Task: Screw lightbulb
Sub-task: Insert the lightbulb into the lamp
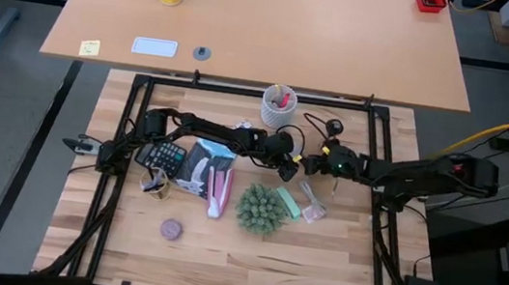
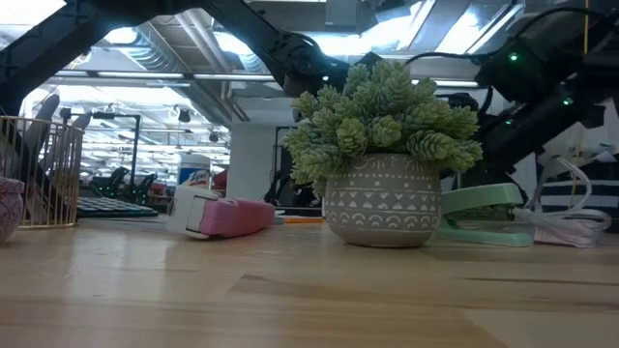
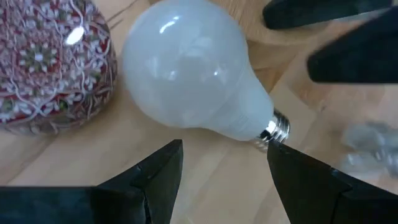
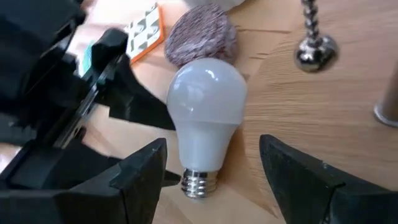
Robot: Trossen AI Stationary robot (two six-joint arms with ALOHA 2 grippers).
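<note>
High view, left gripper: we find it at the table's centre, at the end of the left arm.
High view, right gripper: just at 3 o'clock of the left one, nearly meeting it.
High view, lightbulb: we cannot make it out beneath the two grippers.
High view, potted plant: at 6 o'clock of the grippers, near them.
Low view, potted plant: it hides the bulb; both arms come down behind it.
Left wrist view, lightbulb: lying on its side on the wood, between the spread fingers, untouched; a patterned pot just beside it.
Right wrist view, lightbulb: on its side, screw base toward our camera, between this gripper's spread fingers; left gripper close alongside.
</note>
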